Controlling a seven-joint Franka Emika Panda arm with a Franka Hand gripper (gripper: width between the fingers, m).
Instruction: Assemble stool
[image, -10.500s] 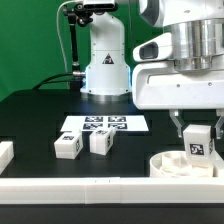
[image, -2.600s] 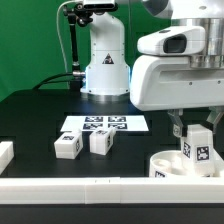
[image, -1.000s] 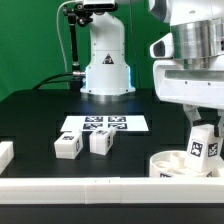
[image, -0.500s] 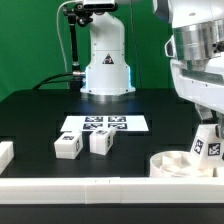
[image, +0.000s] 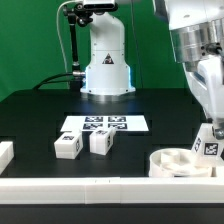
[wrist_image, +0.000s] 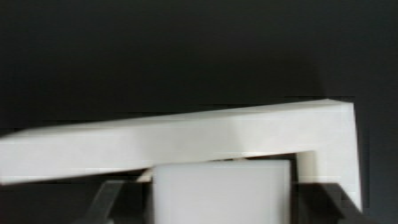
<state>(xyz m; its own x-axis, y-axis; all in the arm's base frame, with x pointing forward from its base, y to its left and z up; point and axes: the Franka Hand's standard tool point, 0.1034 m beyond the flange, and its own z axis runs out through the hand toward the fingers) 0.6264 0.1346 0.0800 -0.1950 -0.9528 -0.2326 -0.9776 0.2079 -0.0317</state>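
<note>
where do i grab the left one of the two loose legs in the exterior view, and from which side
Grip the leftmost leg across two opposite flat side faces, straight down from above: it is blocky with its top free. The second loose leg sits close on the exterior view's right, so closing front to back probably leaves more room. The gripper is shut on a third leg.

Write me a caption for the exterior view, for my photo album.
The arm's gripper holds a tagged white leg at the round seat; two loose legs wait by the marker board.
</note>
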